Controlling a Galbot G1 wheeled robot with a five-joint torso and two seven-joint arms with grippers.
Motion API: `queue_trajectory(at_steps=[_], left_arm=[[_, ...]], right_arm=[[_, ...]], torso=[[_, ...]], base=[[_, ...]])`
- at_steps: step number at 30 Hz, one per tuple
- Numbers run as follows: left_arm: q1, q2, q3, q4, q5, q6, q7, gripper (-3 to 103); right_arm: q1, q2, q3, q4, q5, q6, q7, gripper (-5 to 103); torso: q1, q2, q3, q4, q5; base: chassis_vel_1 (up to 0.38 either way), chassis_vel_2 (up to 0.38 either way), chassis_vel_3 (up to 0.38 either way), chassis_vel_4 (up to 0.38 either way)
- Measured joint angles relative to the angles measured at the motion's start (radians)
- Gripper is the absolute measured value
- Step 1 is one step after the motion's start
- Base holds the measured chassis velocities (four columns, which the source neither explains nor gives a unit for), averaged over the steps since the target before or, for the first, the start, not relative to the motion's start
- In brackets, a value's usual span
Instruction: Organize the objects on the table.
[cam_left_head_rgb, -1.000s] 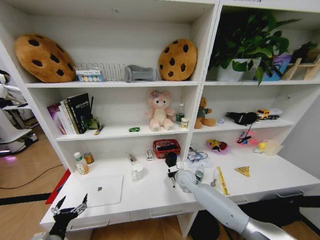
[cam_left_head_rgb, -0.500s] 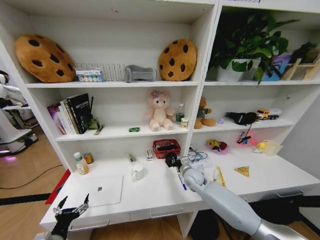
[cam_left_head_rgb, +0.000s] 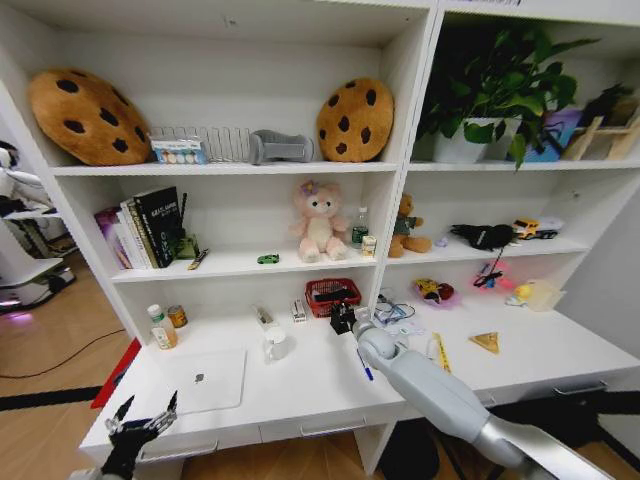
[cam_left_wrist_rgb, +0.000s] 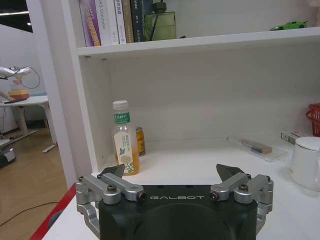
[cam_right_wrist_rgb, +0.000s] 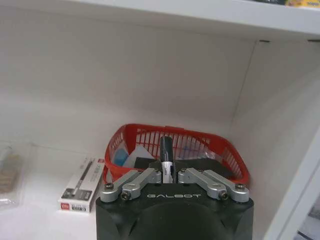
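Gripping a black pen (cam_right_wrist_rgb: 166, 150), our right gripper (cam_right_wrist_rgb: 170, 176) has its jaws clamped on the barrel just short of the red basket (cam_right_wrist_rgb: 220, 145) at the far wall, likely its drop spot. A blue pen (cam_left_head_rgb: 364, 364) lies on the table (cam_left_head_rgb: 300, 385). Our left gripper (cam_left_wrist_rgb: 175, 175) waits spread wide, near the closed laptop (cam_left_head_rgb: 205, 380).

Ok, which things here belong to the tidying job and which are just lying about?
Job: black pen in the right claw; blue pen on the desk; red basket; left claw idle at the desk's front edge.
Lying about: cookie cushions; pink plush; books; tea bottle; white mug; laptop; green toy car on the shelf.
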Motion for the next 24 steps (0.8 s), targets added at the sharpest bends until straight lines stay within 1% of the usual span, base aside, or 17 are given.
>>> queue_trajectory(at_steps=[2,5,7,9,12,19,22,24], left_arm=[[-0.002,0.003,-0.001,0.003,-0.002,0.000,0.000,100],[-0.003,0.003,-0.001,0.003,-0.002,0.000,0.000,100],[-0.004,0.003,0.001,0.006,-0.002,-0.002,0.001,100],[-0.004,0.003,0.001,0.008,-0.003,-0.003,0.001,100],[-0.004,0.005,0.000,0.012,-0.005,-0.005,0.001,100],[-0.013,0.018,-0.003,0.026,-0.015,-0.008,0.001,100],[-0.018,0.019,0.001,0.028,-0.015,-0.008,0.001,100],[-0.023,0.019,0.005,0.029,-0.014,-0.007,0.000,100]], right_arm=[[0.037,0.027,-0.019,-0.031,0.008,0.000,-0.001,10],[0.057,0.041,-0.028,-0.055,0.007,0.002,-0.004,10],[0.093,0.074,-0.045,-0.109,0.001,0.011,-0.012,10],[0.104,0.082,-0.048,-0.126,-0.006,0.015,-0.015,10],[0.119,0.087,-0.050,-0.147,-0.014,0.022,-0.022,10],[0.138,0.045,-0.050,-0.190,-0.028,0.050,-0.041,10],[0.140,0.045,-0.050,-0.210,-0.032,0.059,-0.049,10],[0.142,0.056,-0.051,-0.242,-0.039,0.070,-0.056,10]], torso=[[0.000,0.000,0.000,-0.0001,0.0000],[0.000,0.000,0.000,0.0000,0.0000],[0.000,0.000,0.000,-0.0001,0.0001],[0.000,0.000,0.000,-0.0001,0.0001],[0.000,0.000,0.000,0.0001,0.0000],[0.000,0.000,0.000,-0.0005,0.0001],[0.000,0.000,0.000,-0.0006,0.0002],[0.000,0.000,0.000,-0.0005,0.0001]], base=[[0.000,0.000,0.000,0.000],[0.000,0.000,0.000,0.000],[0.000,0.000,0.000,0.000],[0.000,0.000,0.000,0.000],[0.000,0.000,0.000,0.000],[0.000,0.000,0.000,0.000],[0.000,0.000,0.000,0.000],[0.000,0.000,0.000,0.000]])
